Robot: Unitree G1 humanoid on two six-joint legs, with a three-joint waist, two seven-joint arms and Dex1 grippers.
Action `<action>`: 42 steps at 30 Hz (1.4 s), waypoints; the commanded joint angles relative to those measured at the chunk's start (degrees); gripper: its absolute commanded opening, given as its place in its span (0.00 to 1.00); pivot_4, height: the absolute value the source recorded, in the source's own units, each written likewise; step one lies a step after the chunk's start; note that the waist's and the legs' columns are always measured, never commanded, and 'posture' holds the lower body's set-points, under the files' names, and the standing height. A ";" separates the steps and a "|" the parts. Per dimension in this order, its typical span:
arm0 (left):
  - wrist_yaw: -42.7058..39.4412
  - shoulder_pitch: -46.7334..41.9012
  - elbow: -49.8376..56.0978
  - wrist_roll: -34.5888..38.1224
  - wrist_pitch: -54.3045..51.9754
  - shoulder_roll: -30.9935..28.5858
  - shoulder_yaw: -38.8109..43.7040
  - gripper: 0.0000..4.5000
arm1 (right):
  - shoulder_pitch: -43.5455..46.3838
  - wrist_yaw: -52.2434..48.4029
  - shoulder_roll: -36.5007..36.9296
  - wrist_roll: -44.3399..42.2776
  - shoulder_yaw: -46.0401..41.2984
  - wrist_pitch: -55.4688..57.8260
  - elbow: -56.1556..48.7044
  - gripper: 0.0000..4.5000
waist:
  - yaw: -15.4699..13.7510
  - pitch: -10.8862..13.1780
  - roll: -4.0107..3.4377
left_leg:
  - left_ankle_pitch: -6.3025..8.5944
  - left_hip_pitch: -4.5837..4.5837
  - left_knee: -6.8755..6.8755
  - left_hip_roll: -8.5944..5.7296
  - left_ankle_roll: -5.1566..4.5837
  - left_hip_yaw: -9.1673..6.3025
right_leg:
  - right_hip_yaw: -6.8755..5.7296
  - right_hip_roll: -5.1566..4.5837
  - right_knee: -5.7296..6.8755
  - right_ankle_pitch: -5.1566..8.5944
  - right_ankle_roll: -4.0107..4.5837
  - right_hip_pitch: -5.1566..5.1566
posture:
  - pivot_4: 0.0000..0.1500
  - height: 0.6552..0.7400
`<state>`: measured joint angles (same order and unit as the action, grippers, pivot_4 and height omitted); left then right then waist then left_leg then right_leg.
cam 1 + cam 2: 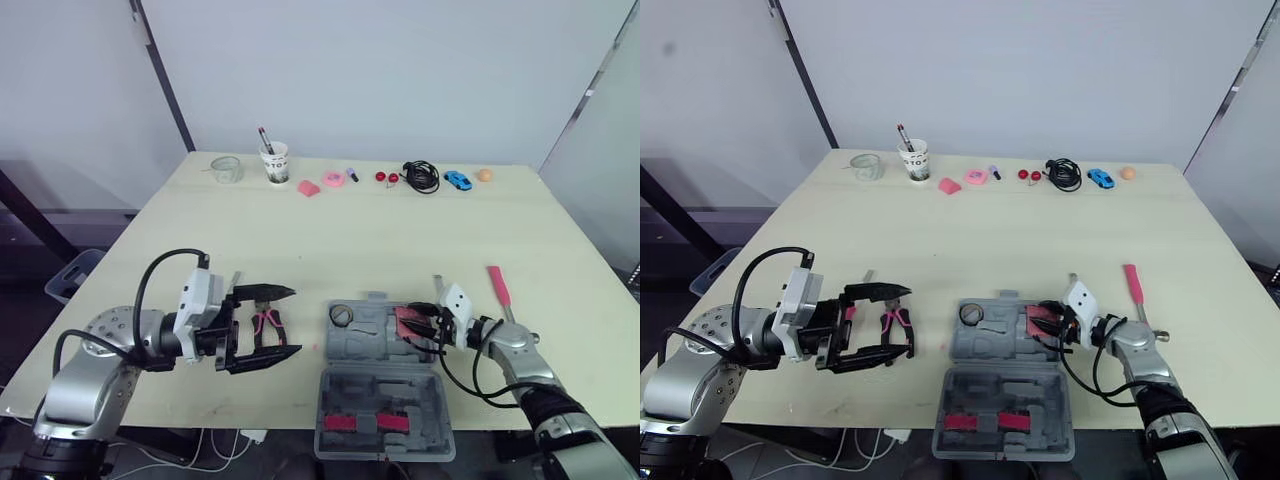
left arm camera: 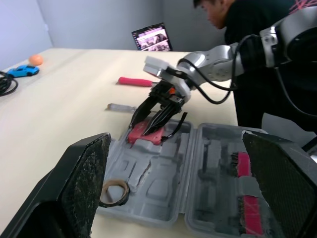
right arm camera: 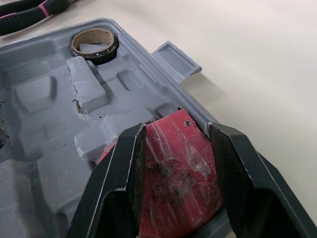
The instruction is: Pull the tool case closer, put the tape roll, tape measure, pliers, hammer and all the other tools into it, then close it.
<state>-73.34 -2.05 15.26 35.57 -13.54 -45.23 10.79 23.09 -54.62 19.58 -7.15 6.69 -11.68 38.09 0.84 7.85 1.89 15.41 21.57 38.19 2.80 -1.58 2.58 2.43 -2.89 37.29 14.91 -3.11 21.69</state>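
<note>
Right tool (image 3: 177, 134) clamping scuffed red tape measure (image 3: 173, 186), moulded grey case (image 3: 44, 96)

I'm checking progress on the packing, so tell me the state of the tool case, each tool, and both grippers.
tool case: open, lid laid flat.
tape roll: lying flat in a corner pocket of the case.
tape measure: down in the case, gripped.
pliers: on the table, outside the case, not gripped.
hammer: flat on the table, outside the case.
left gripper: open, holding nothing.
right gripper: shut on the tape measure.
</note>
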 commanded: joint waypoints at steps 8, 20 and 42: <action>11.43 6.45 -0.54 -2.27 3.41 6.37 6.46 1.00 | -9.41 7.52 3.07 -6.73 -8.07 9.37 -29.76 0.46 | -0.01 0.61 -0.83 | 0.00 0.51 -0.12 -0.04 0.00 0.03 | 0.00 -0.10 -0.01 -0.04 -0.06 0.55 | 1.00 1.00; 18.47 14.93 -7.05 -6.14 10.24 11.68 12.10 1.00 | -28.38 12.22 6.73 -13.30 -22.27 8.35 -40.66 0.46 | -0.08 0.61 -0.76 | 0.00 0.48 -0.37 -0.08 -0.01 0.16 | 0.07 -0.14 -0.41 -0.03 -0.04 0.52 | 1.00 1.00; 20.15 27.27 -17.50 -5.71 18.21 16.41 17.45 1.00 | -53.44 10.56 1.84 -21.67 -36.97 1.30 -37.02 0.99 | -0.11 0.39 -0.47 | 0.03 0.74 -0.83 0.00 0.04 0.17 | 0.03 -0.95 -0.61 0.01 0.03 1.01 | 1.00 1.00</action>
<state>-53.46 24.71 -4.85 28.97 3.33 -29.12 26.88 -30.06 -43.60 21.36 -28.53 -28.22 -8.07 1.24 0.73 8.24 1.42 15.49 22.30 37.36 2.80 -1.44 2.79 2.19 -4.12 36.69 14.92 -3.08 22.70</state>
